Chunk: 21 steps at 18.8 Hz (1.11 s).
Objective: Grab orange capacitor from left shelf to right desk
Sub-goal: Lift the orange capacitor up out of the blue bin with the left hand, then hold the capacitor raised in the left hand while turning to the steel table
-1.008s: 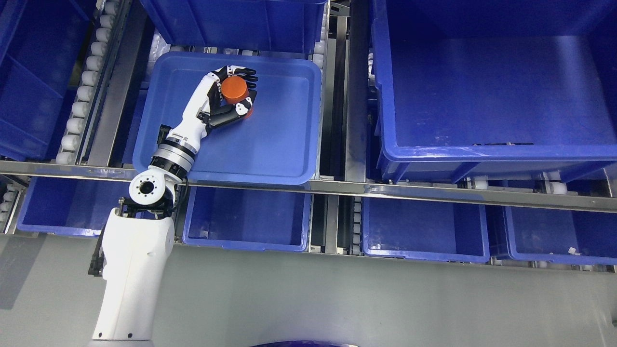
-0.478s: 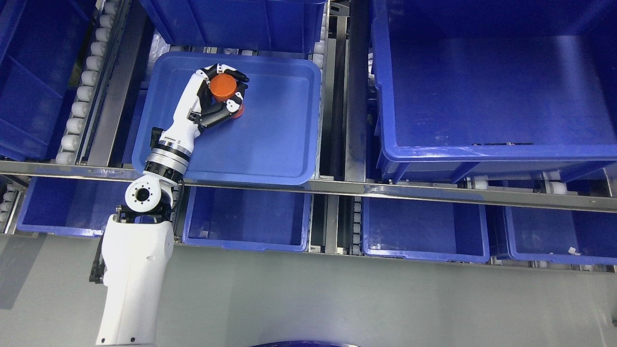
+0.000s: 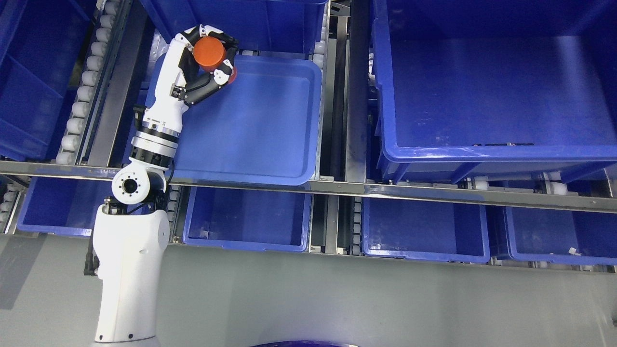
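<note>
Head view shows the left hand (image 3: 202,60), white-backed with black finger joints, curled tightly around a round orange cylindrical capacitor (image 3: 208,51). One finger (image 3: 222,37) wraps over the capacitor's far side and the thumb presses in from the near side, so the orange flat top faces up between them. The capacitor sits in the grip above the far left corner of a shallow blue plastic tray (image 3: 270,125), over the tray's back rim rather than on its floor. The white left arm (image 3: 130,250) rises from the bottom left of the picture, bends at a round grey joint just in front of the shelf rail, and reaches up and slightly rightward along the tray's left edge.

Just behind the hand stands a deeper blue plastic bin (image 3: 250,24). To the tray's left runs a line of white rollers (image 3: 84,79) in a metal track. To the right, past a metal divider, is a large deep blue plastic crate (image 3: 491,91). A steel front rail (image 3: 385,189) crosses the shelf, and below it a row of smaller blue bins (image 3: 246,219) lines the lower level above the grey floor (image 3: 337,303).
</note>
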Available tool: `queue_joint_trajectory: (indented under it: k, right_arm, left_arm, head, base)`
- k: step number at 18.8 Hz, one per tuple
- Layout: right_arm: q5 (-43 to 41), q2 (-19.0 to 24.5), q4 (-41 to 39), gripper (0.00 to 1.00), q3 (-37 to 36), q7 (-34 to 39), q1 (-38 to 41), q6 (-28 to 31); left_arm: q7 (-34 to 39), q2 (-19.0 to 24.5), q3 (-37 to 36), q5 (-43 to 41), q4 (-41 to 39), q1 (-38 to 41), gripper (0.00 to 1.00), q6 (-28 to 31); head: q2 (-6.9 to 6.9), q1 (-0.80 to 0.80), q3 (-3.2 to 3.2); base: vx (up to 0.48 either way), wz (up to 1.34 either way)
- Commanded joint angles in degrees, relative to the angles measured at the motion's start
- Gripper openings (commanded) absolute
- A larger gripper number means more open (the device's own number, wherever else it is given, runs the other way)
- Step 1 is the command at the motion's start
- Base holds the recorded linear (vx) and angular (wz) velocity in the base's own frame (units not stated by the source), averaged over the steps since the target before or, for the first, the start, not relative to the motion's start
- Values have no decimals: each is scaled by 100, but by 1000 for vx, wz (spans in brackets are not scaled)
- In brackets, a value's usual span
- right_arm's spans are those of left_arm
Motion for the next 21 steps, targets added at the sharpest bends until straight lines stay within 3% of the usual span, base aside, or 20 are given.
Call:
queue_joint_trajectory:
  k: [1,11,21]
  right_arm:
    - [0,-100,-193,100,-61,-3,78,-11]
    - [0,-100,-193,100,-61,-3,78,-20]
    - [0,-100,-193,100,-61,-3,78,-11]
  left_arm:
    - [4,64,64,53,-605,38,1,-161]
    - [4,64,55,89,-693,99,1,-249]
    - [30,64,90,115,-728,90,1,-275]
  head:
    - [0,0,0]
    - [0,0,0]
    - [0,0,0]
  base:
    - [0,0]
    - [-29,-8]
    - [-201,-119]
